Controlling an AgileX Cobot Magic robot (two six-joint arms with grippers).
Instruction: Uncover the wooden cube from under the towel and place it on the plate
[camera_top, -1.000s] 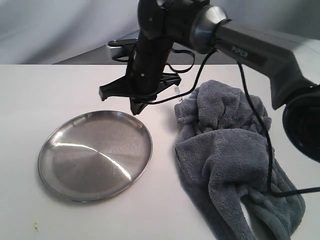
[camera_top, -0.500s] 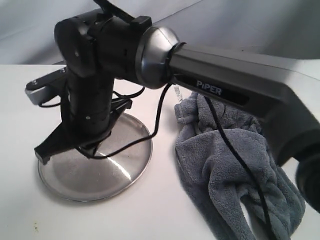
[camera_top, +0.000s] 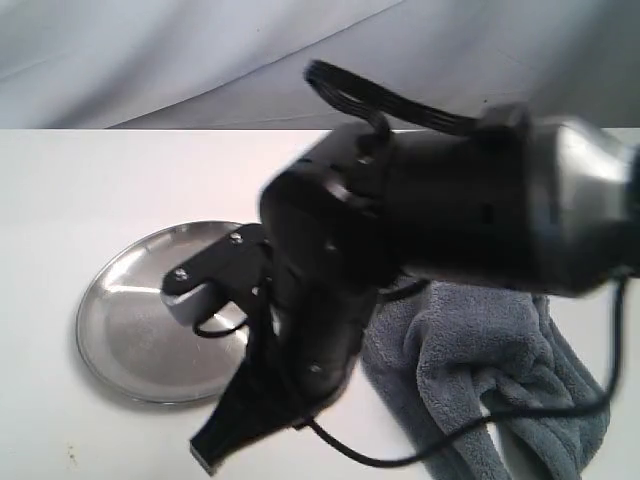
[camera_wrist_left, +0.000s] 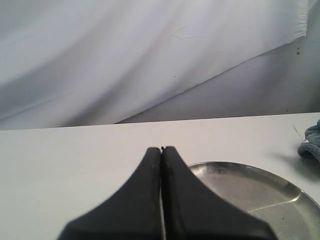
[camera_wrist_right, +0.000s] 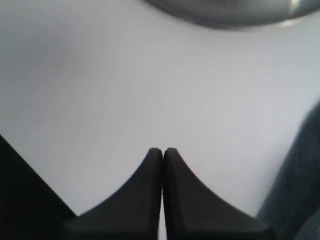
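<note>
The silver plate lies on the white table, left of the crumpled blue-gray towel. No wooden cube shows in any view. My right arm fills the middle of the exterior view and covers the plate's right side. Its gripper is shut and empty, low over the table near the front edge. In the right wrist view the right gripper points at bare table, with the plate's rim beyond and the towel beside it. The left gripper is shut and empty, facing the plate and the towel's edge.
A white cloth backdrop hangs behind the table. The table's edge and dark space beyond it show close to my right gripper. A black cable trails from the right arm across the towel.
My right arm has swung from behind the plate, across it, to the table's near side, shut throughout. It now hides part of the plate and towel. The towel has not moved.
</note>
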